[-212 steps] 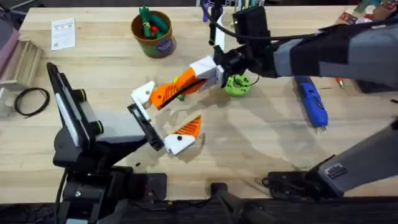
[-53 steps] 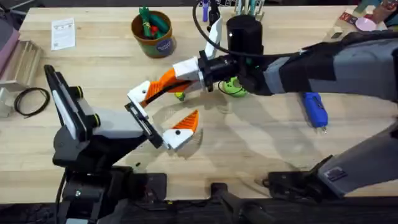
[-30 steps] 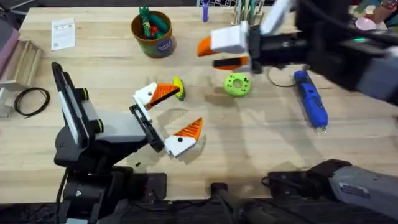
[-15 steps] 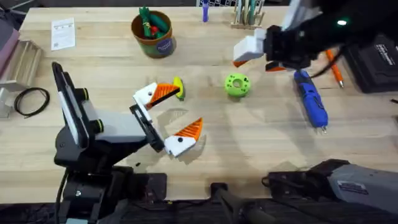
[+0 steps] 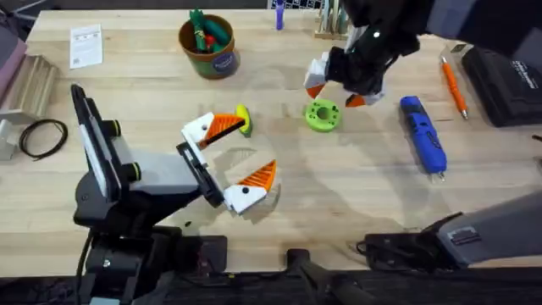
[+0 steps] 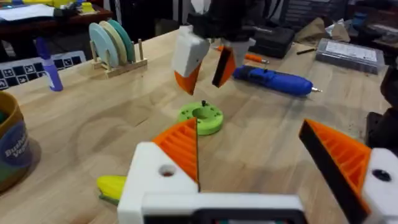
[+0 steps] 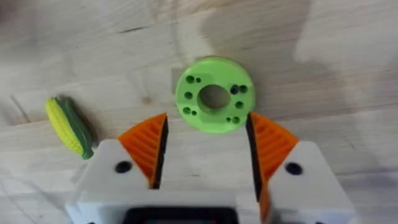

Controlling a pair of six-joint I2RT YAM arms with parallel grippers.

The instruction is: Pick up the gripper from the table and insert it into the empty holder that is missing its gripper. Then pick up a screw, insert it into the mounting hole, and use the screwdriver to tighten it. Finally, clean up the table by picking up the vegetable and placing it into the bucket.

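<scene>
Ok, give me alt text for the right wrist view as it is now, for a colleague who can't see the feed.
Looking straight down at the wooden table, the right gripper hangs open with its two orange ribbed fingers just short of a green holed disc. A small yellow toy corn cob with a green side lies on the wood off to one side of the disc.

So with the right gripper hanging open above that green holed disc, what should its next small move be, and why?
Probably straight down to pick a screw from the green disc. The right gripper hovers open over it, both orange fingers bare, and the left gripper already shows orange fingers on both mounts. Whether a screw stands in the disc is too small to tell.
</scene>
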